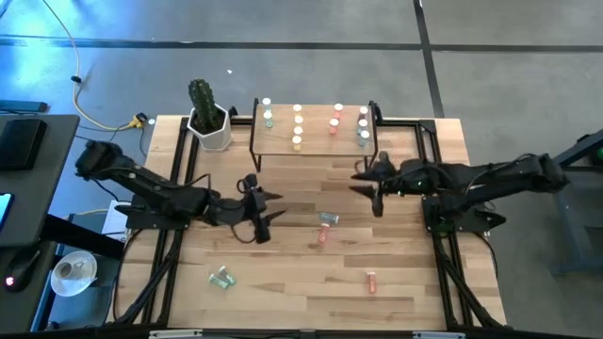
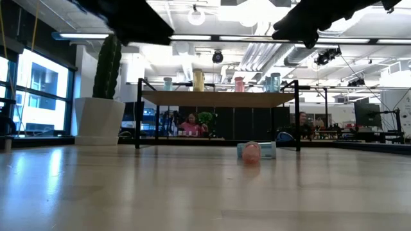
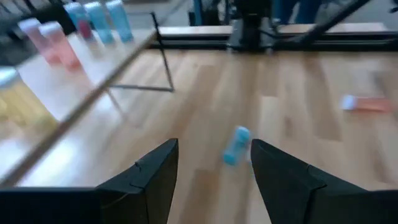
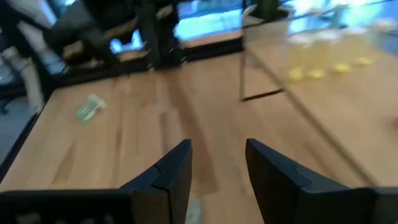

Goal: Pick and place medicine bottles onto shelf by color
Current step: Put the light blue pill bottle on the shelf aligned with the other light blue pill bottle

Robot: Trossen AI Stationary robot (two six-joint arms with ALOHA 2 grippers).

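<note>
The left gripper (image 1: pixel 265 215) hangs over the table in front of the shelf (image 1: pixel 315 137), off toward the shelf's cactus-side end, its jaws parted with nothing between them; in the left wrist view its dark fingers (image 3: pixel 152 180) frame bare wood, with a pale blue bottle (image 3: pixel 236 145) lying on its side just beyond them, touched by neither. The right gripper (image 1: pixel 371 184) hovers just in front of the shelf's other end, jaws likewise spread and empty; its fingers (image 4: pixel 171 171) show only tabletop between them. On the shelf top stand eleven bottles in four short rows: two pale greenish ones (image 1: pixel 268 111) nearest the cactus (image 1: pixel 203 102), then four yellow ones (image 1: pixel 298 126), two pink-red ones (image 1: pixel 336 120), and three pale blue ones (image 1: pixel 363 124) at the far end. Five bottles lie loose on the table in front of the shelf: the pale blue one (image 1: pixel 328 218) and a pink one (image 1: pixel 322 236) close together between the two grippers, two green ones (image 1: pixel 222 277) well out from the shelf on the left arm's side, and a pink-red one (image 1: pixel 371 281) well out on the right arm's side. The cactus sits in a white pot (image 1: pixel 212 131) just beside the shelf's end. From the low view, the pink bottle (image 2: pixel 251 153) lies in front of the blue one (image 2: pixel 266 150) below the shelf top, and people sit in the room beyond the table
</note>
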